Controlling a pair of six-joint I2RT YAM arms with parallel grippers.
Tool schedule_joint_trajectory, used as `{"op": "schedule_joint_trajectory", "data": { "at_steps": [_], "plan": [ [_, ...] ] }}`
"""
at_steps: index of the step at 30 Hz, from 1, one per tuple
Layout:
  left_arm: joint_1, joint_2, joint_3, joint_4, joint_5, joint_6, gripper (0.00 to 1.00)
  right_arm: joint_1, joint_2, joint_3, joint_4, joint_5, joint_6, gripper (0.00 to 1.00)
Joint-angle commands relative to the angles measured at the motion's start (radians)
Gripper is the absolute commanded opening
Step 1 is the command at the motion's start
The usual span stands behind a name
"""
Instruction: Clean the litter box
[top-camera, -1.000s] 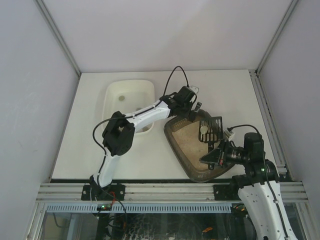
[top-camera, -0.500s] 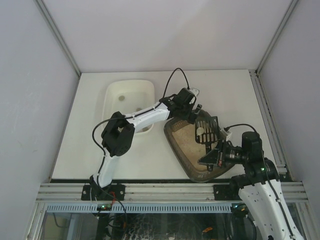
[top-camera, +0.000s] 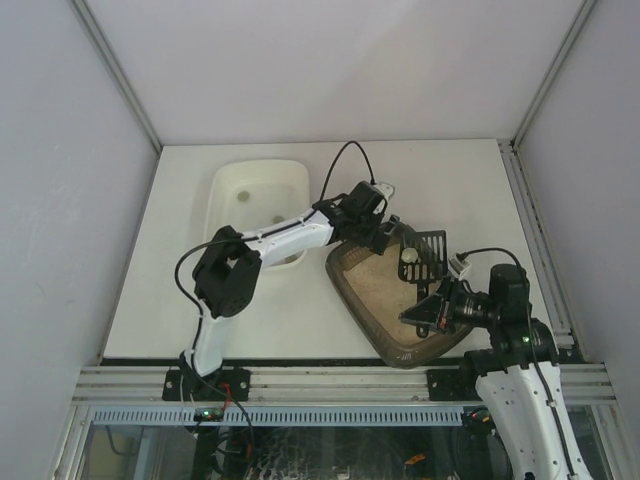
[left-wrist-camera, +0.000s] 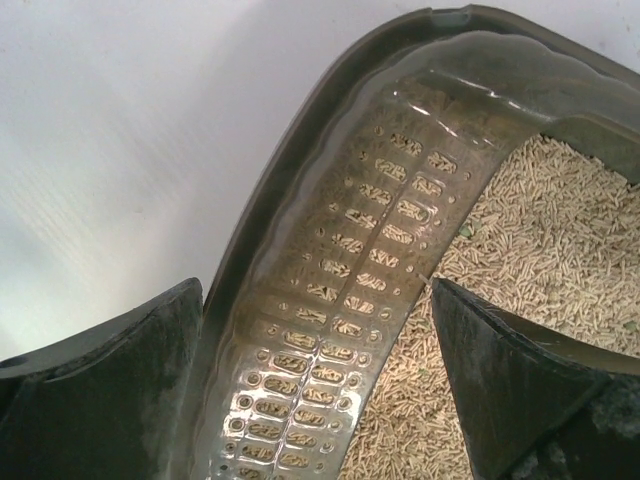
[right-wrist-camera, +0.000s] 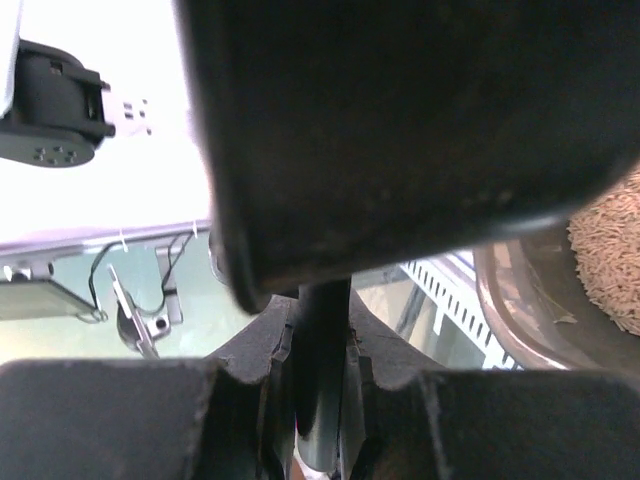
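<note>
1. Where things are: the litter box (top-camera: 352, 295) sits on the worktop (top-camera: 460, 180). Its far-left corner is right under the left tool (top-camera: 382, 230), and its near end is just beside the right tool (top-camera: 432, 305).
2. The left tool is spread wide. Its fingers (left-wrist-camera: 110, 390) straddle the box wall, one outside over the worktop and one inside over the pellet litter (left-wrist-camera: 560, 230). I can't tell if the pads actually touch the plastic.
3. The right tool is pinched tight on the handle (right-wrist-camera: 320, 330) of the black slotted scoop (top-camera: 425, 250). The scoop hangs over the litter just ahead of that tool, with a pale clump (top-camera: 407, 256) riding on it.
4. Risk one: the clump looks to be just sitting loose on the slots. A quick swing or a tilt on the way to the white tub (top-camera: 258, 190) would probably roll it off onto the worktop or back into the litter.
5. Risk two: the tub sits on the far side of the left tool from the scoop, so the left arm is pretty much in the scoop's way. A clash looks possible.
6. Risk three: if the left tool closes crooked on that curved wall, it could shove or tip the box and spill pellets.
7. Versus a second ago: the left tool is now closer in on the box corner, and its elbow has swung back. The scoop dips and tilts at the half-second mark, and now it's back about level where it was.
</note>
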Motion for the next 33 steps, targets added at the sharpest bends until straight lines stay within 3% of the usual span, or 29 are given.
{"op": "schedule_joint_trajectory", "data": {
  "at_steps": [1, 4, 8, 10, 13, 17, 21, 24, 27, 31, 33],
  "plan": [
    [-0.055, -0.082, -0.046, -0.051, 0.096, -0.014, 0.97, 0.011, -0.005, 0.01, 0.028, -0.021, -0.021, 0.0],
    [-0.057, -0.092, -0.04, -0.064, 0.101, -0.011, 0.97, -0.015, 0.02, 0.015, -0.021, 0.021, -0.071, 0.0],
    [-0.058, -0.109, -0.028, -0.101, 0.126, 0.002, 0.97, 0.19, 0.025, 0.018, 0.043, 0.115, -0.001, 0.0],
    [-0.06, -0.119, -0.027, -0.115, 0.133, 0.006, 0.97, 0.153, 0.017, 0.016, 0.041, 0.079, -0.013, 0.0],
    [-0.06, -0.124, 0.002, -0.138, 0.116, 0.042, 0.98, -0.015, 0.025, 0.017, -0.019, -0.012, -0.094, 0.0],
    [-0.031, -0.103, 0.085, -0.173, 0.058, 0.132, 1.0, 0.147, 0.023, 0.017, 0.008, 0.049, -0.04, 0.0],
    [0.029, -0.088, 0.145, -0.18, 0.039, 0.176, 1.0, 0.029, -0.006, -0.004, -0.017, -0.031, -0.052, 0.0],
    [0.077, -0.084, 0.169, -0.184, 0.034, 0.181, 1.0, 0.108, -0.034, -0.007, -0.019, -0.032, -0.026, 0.0],
    [0.116, -0.079, 0.19, -0.197, 0.038, 0.185, 1.0, -0.033, -0.081, -0.042, -0.004, -0.14, -0.005, 0.0],
    [0.176, -0.084, 0.237, -0.243, 0.07, 0.191, 1.0, 0.077, -0.108, -0.082, 0.12, -0.076, 0.128, 0.0],
    [0.21, -0.096, 0.266, -0.267, 0.092, 0.203, 1.0, 0.064, -0.074, -0.073, 0.189, -0.084, 0.136, 0.0]
  ]
}}
